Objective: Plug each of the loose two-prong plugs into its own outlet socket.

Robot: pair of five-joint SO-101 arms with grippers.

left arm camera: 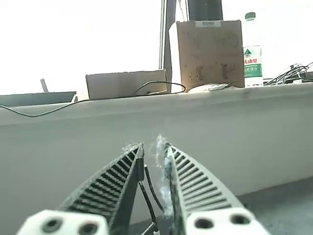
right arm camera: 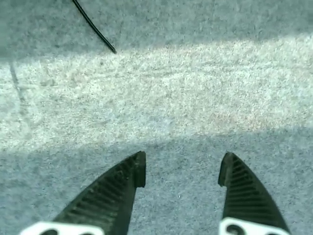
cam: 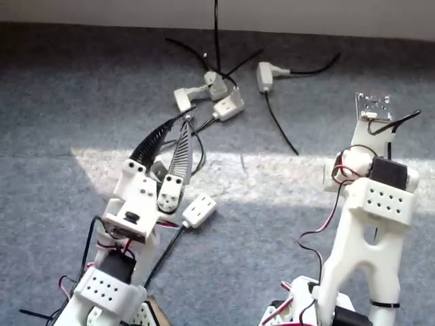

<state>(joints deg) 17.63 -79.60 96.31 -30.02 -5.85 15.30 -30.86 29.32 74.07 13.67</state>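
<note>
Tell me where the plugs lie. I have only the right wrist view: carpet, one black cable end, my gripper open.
Observer: From the high view, a white plug lies at the far side of the carpet, its black cable trailing back toward the arms.
Operator: Name the nearest socket.
Observer: A white outlet socket lies on the carpet right beside the left arm.
Operator: Report the left gripper.
Observer: The left gripper sits just short of a cluster of white connectors.
</note>
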